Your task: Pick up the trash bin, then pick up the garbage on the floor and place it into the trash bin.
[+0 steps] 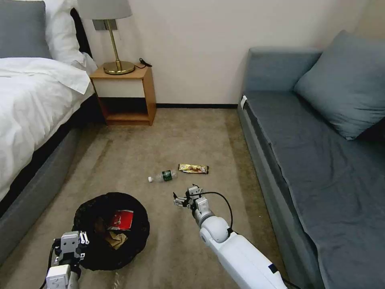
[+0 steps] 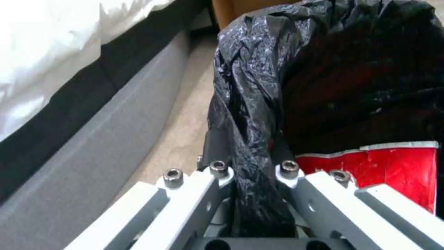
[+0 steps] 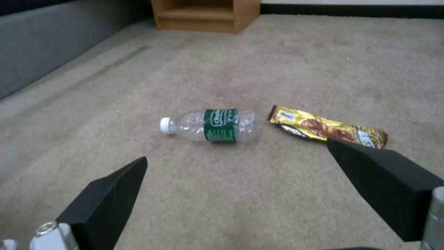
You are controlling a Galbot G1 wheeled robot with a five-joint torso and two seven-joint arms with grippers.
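Two litter pieces on floor: bottle (image 1: 163, 176) and snack wrapper (image 1: 193, 169) lay side by side on the carpet (image 1: 168, 132), between bed (image 1: 28, 104) and sofa (image 1: 321, 160), close but not touching.
Bottle: clear, green label, white cap; on its side, cap pointing toward the bed.
Snack wrapper: gold and dark, flat, just beside the bottle's base end.
Right claw (image 1: 182, 200): hovered low over the carpet, just short of the bottle; fingers (image 3: 111, 198) spread wide apart, nothing between them.
Left claw (image 2: 252, 173): clamped on the bag-draped rim of the trash bin (image 1: 111, 230).
Trash bin: near the bed side, black bag over its edge.
Bin contents: red-and-white packet (image 1: 121, 220) and crumpled brown paper (image 1: 116, 239) inside.
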